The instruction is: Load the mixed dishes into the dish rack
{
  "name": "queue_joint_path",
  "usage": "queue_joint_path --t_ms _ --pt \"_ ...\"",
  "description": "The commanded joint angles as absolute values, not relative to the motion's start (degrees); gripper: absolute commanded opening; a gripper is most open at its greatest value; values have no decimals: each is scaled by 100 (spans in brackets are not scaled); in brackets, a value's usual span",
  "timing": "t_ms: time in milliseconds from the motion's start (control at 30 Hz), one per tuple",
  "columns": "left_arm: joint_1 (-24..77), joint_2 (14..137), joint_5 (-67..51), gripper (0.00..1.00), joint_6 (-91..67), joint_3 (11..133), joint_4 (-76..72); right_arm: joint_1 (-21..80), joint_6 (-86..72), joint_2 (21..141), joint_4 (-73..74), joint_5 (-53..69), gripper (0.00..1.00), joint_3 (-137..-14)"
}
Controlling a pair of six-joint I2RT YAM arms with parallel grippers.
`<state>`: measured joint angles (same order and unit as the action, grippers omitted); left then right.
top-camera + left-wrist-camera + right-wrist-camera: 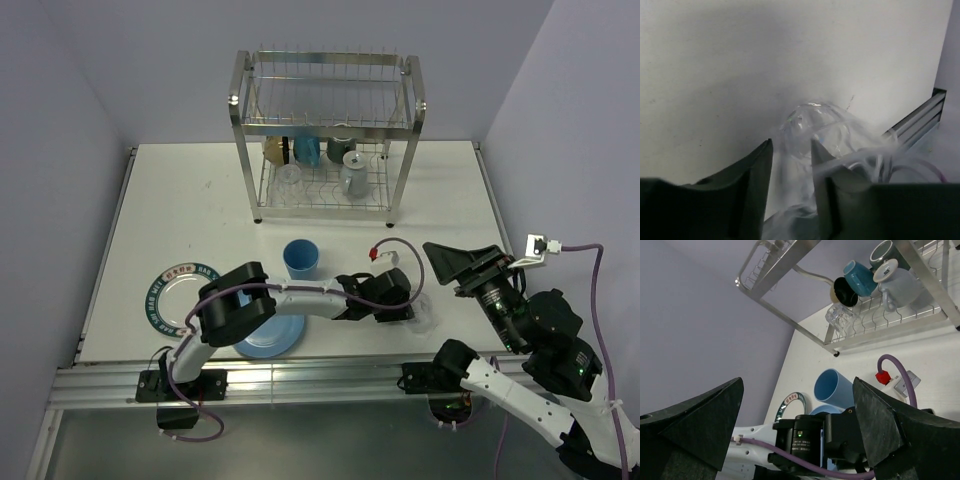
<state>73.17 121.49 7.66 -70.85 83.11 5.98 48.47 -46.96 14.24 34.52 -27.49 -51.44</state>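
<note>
White tabletop (740,60) fills the background. Left hand (790,145) has its fingers narrowly apart about a clear glass (812,125) lying at the tabletop's 4 o'clock; whether they pinch it yet I cannot tell. Light, stiff, slick and breakable, it likely wants a gentle grip across the rim wall. Right hand (797,390) gapes wide, holding nothing. Rack (325,130) stands at 12 o'clock.

No text, number or brand can be read with certainty anywhere. Lettering is carried on the dark patterned rim of the white plate (163,297), at the lower left of the top view, with a red patch at its far edge, but it is too small to be made out. Faint dark marks are seen on the pale underside of the pale grey mug (900,287) in the dish rack (330,123), likewise illegible.
</note>
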Motion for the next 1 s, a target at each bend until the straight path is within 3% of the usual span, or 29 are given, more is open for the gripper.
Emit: queue_joint_path --t_ms 0,67,100,267,433,500,733,967 --pt "7242 12199 484 37 -6891 8587 607 4843 -4605 1424 3577 -2962 97 -5317" --pt "7155 11989 422 16 -6812 8430 458 4843 -4632 1468 3568 -2953 97 -5300" --pt "7111 11849 448 0 -6768 8333 379 4843 -4658 1476 3551 -2936 97 -5274" --pt "6689 9953 1063 0 -6206 7070 81 4843 -4948 1477 3236 -2585 100 -5133" --pt "6109 7389 668 0 -5635 4725 -2307 4843 -5527 1599 2087 -1340 100 -4554" --pt "6056 6649 616 0 -5328 4213 -2574 4843 -5860 1678 1611 -986 100 -4221" --pt "6003 4724 825 0 -5115 2427 -4532 4843 -6547 2302 -565 -36 100 -3350" --pt "6003 3876 1028 0 -5054 1793 -4798 4869 -7224 3277 -2811 588 100 -2681"
